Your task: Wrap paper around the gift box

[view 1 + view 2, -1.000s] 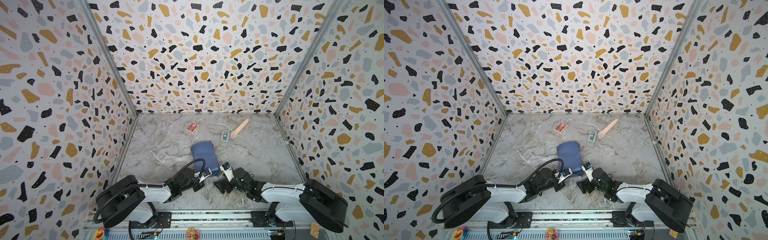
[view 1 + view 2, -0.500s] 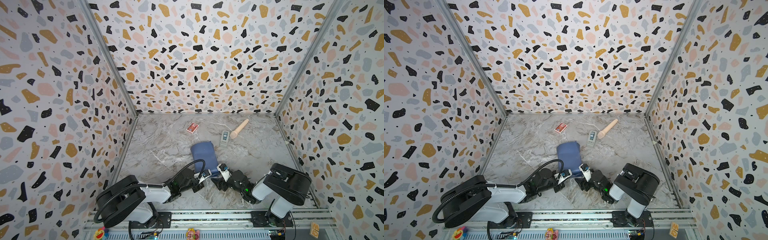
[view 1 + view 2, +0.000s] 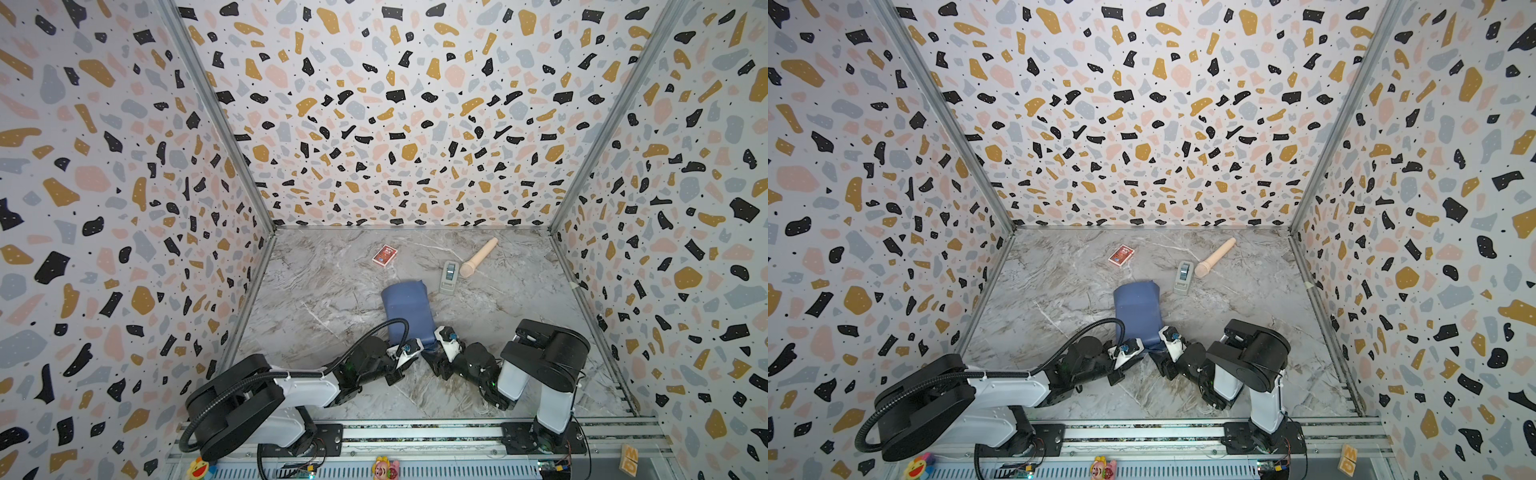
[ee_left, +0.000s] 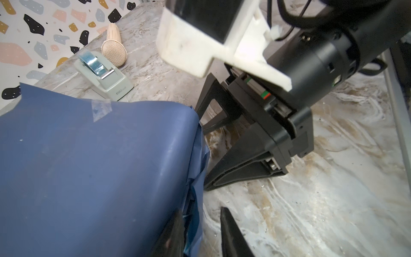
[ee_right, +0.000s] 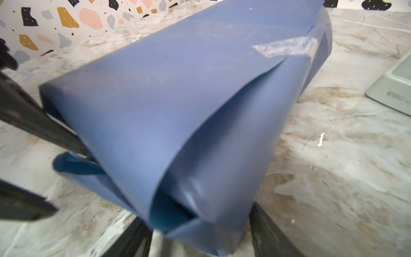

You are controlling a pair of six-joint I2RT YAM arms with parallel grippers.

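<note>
On the marbled tabletop we see the matte blue paper, a boxy bundle at mid-table, long axis running from the arms toward the back wall. The right gripper gapes wide astride its loose near end; the left gripper, narrowly parted, is beside it. Clear tape crosses the seam.

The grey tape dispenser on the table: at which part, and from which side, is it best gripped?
Probably the tape dispenser at its low cutter end, from above, jaws across its narrow width: the beige toy microphone lies beside the wheel end.
</note>
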